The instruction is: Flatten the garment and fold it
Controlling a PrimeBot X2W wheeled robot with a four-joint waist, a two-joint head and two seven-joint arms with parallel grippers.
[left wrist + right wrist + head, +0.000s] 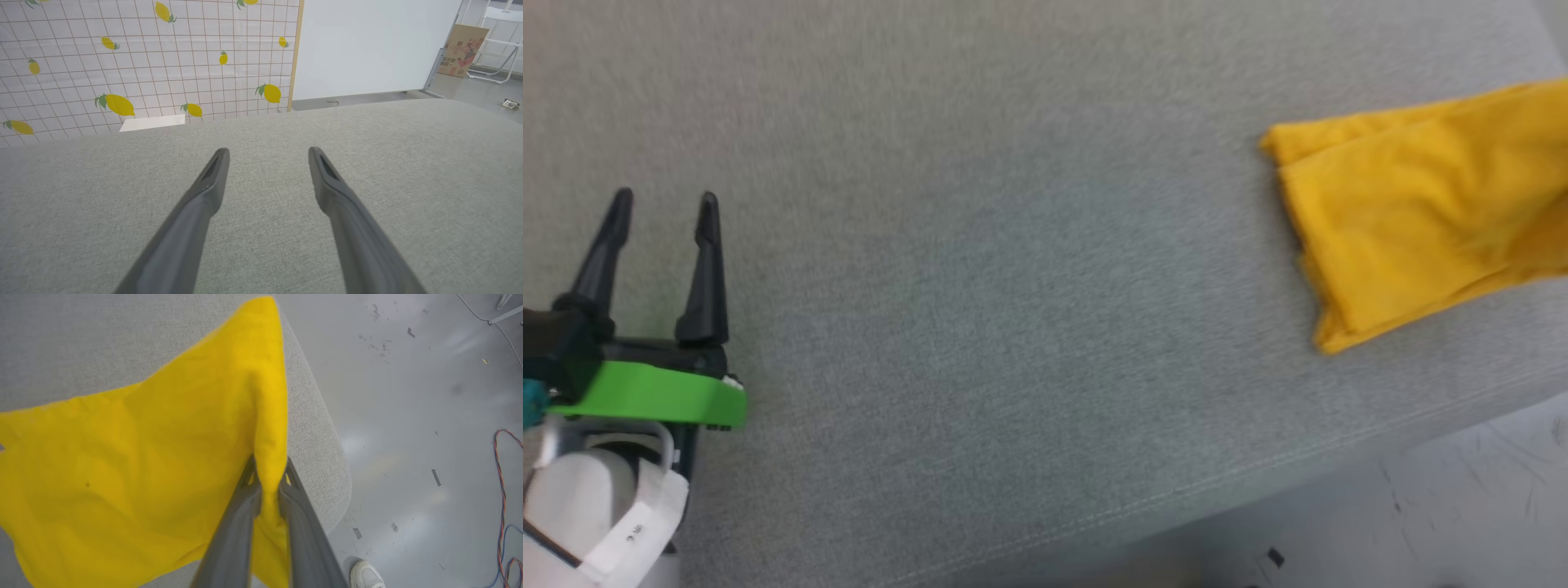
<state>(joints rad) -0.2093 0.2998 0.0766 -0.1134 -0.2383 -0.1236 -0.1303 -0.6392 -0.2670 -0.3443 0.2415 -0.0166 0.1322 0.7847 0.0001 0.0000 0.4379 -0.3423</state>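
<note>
R hand [267, 469] is clamping a raised ridge of the shirt [122, 465]; the cloth is passing between both fingers and hanging below them. The rest of the shirt is lying on the grey surface [81, 343], at its right end, close to the rounded corner and front edge, w/ the floor [408, 416] just beyond. L hand [666, 198] is hovering released, fingers apart w/ nothing between them, over bare surface well apart from the shirt.

Risks, as I am judging them:
- The pinch is probably taking several layers, so a pull may be dragging the whole bundle instead of opening it.
- The shirt is sitting near the edge, so a pull toward the corner may be sliding it off to the floor.
- L hand is far away, so spreading w/ one hand may be leaving the cloth twisted.
- A person's shoe [365, 573] is standing by the corner, so a wide swing could be passing close to it.
</note>
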